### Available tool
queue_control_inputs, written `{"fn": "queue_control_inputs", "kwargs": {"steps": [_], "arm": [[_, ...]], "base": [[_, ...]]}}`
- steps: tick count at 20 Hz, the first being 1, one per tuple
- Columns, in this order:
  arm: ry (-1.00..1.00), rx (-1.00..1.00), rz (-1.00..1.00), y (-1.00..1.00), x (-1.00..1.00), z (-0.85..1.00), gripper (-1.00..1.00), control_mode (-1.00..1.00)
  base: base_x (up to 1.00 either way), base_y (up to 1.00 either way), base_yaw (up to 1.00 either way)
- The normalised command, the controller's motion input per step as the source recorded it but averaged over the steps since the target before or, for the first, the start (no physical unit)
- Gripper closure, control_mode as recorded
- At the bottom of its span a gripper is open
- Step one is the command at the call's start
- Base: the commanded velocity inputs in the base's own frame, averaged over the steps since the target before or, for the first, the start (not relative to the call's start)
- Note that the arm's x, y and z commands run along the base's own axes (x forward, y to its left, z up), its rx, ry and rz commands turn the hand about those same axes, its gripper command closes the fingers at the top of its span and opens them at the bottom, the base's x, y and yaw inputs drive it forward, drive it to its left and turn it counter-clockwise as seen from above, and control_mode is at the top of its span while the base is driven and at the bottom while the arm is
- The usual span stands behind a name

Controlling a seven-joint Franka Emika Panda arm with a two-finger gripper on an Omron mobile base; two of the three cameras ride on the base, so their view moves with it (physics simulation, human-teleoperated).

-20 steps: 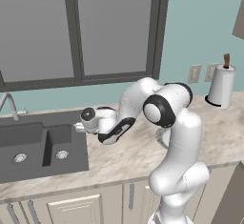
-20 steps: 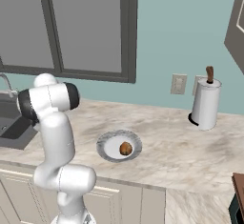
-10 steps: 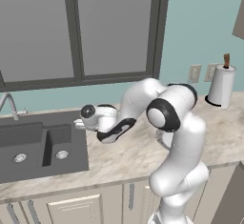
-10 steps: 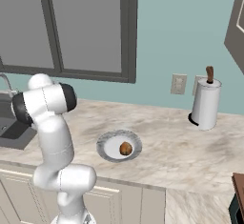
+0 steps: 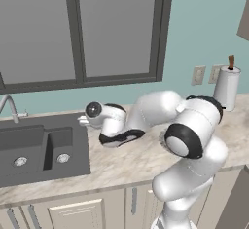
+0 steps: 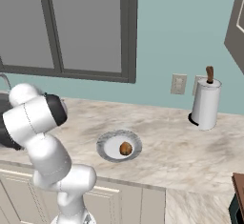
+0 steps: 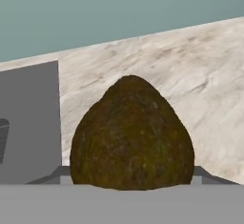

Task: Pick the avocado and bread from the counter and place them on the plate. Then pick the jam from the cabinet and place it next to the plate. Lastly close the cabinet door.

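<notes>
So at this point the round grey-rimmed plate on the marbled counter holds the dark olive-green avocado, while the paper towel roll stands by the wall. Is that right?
Not quite. The round grey-rimmed plate holds the small orange-brown bread roll, as the right base view shows. The dark olive-green avocado is held between the pincer's fingers in the hand view, beside the dark sink. The paper towel roll does stand by the wall.

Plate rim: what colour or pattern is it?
Grey and speckled around a white centre; the plate shows best in the right base view.
</notes>
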Motion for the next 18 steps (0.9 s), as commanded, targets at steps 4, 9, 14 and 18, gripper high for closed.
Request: {"fn": "queue_control_inputs", "kwargs": {"steps": [4, 9, 14, 18], "arm": [[-0.01, 0.0, 0.0, -0.06, -0.5, 0.73, 1.0, -1.0], [0.01, 0.0, 0.0, -0.06, -0.43, 0.79, 1.0, -1.0], [0.05, 0.0, 0.0, -0.21, -0.51, 0.73, 1.0, -1.0], [0.07, 0.0, -0.03, -0.28, -0.46, 0.52, 1.0, -1.0]], "base": [[0.0, 0.0, 0.0], [0.0, 0.0, 0.0], [0.0, 0.0, 0.0], [0.0, 0.0, 0.0]]}}
